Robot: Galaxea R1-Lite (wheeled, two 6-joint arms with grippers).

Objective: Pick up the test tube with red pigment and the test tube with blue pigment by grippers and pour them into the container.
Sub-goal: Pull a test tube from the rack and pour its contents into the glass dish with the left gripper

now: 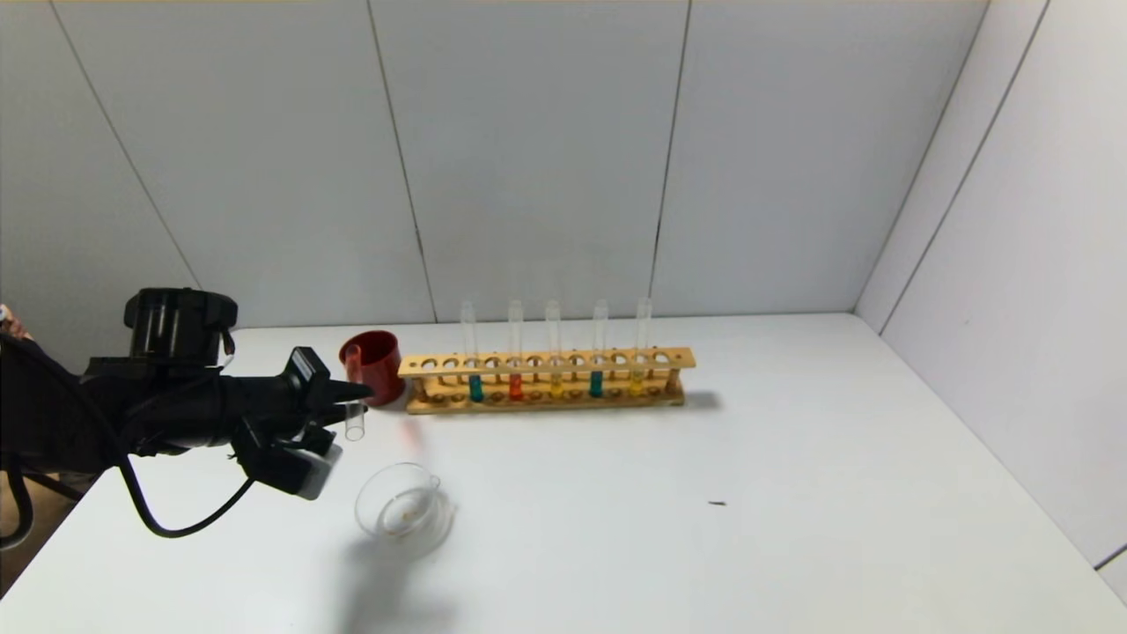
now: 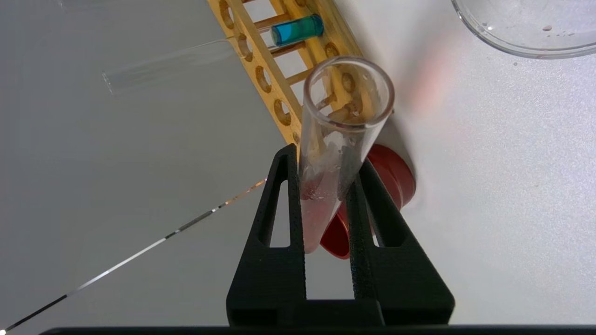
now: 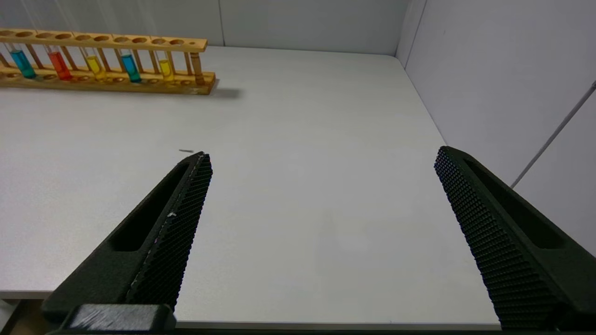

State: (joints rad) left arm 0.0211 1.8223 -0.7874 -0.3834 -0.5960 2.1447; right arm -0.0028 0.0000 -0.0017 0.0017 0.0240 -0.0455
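At the left of the head view, the left gripper hangs above the white table, its fingers pinched narrowly on a clear test tube. In the left wrist view the same tube shows only reddish traces inside. Just below and right of it stands the glass beaker, a few orange drops on its bottom, well in from the table's near edge. Behind the gripper tips sits the dark red cup, touching or just beside the left end of the wooden rack.

The rack holds five upright tubes: the test tube with blue pigment leftmost, then the test tube with red pigment, a yellow one, another teal one and another yellow.

The right gripper is outside the head view; its wrist camera shows the fingers spread wide over bare table near the front edge, with a grey wall close at the frame's right.
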